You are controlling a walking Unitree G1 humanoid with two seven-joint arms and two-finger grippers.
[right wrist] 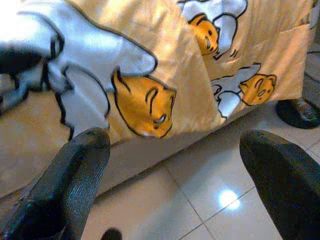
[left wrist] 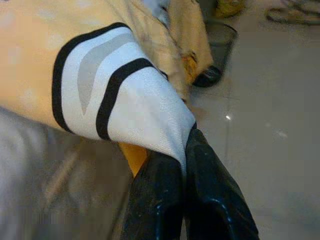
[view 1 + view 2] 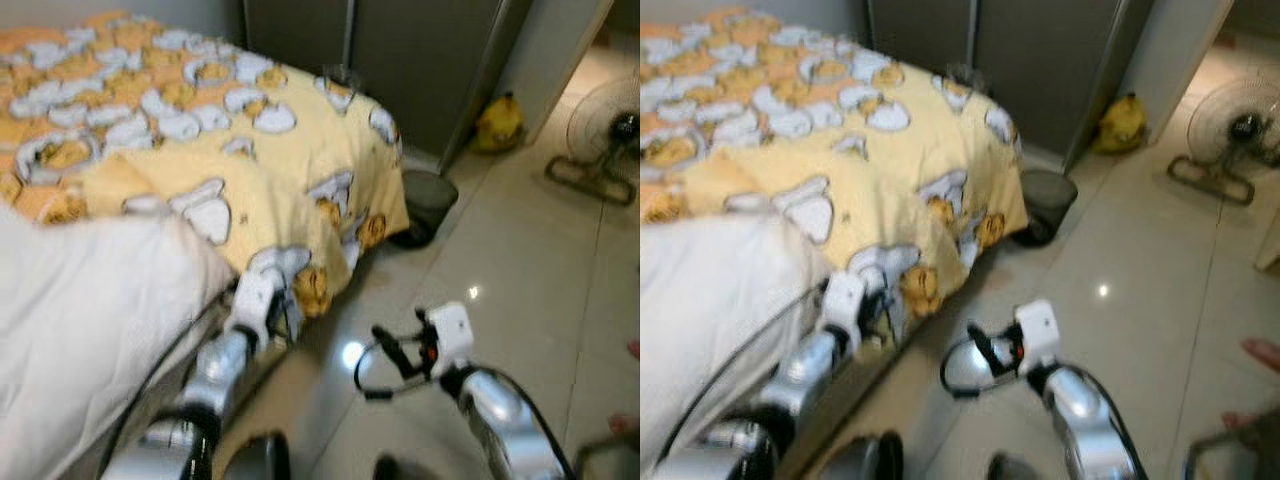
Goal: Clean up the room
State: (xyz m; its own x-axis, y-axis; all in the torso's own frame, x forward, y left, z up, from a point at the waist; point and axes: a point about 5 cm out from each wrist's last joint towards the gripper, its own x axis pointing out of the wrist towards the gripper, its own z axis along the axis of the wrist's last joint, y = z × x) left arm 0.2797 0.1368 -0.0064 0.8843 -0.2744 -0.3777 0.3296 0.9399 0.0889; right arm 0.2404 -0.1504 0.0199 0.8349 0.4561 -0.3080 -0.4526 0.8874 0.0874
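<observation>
Left tool pinching bedsheet edge, right tool spread above floor

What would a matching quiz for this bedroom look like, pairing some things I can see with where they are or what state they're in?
Things:
1. Left gripper
2. Right gripper
3. Dark round waste bin
4. Standing fan with round cage

States or places:
A. by the doorway
B. jaws wide apart above the floor tiles
C. on the floor at the bed's foot corner
D. clamped on the yellow cartoon-print bedsheet

Pairs: 1-D, 2-B, 3-C, 4-A
</observation>
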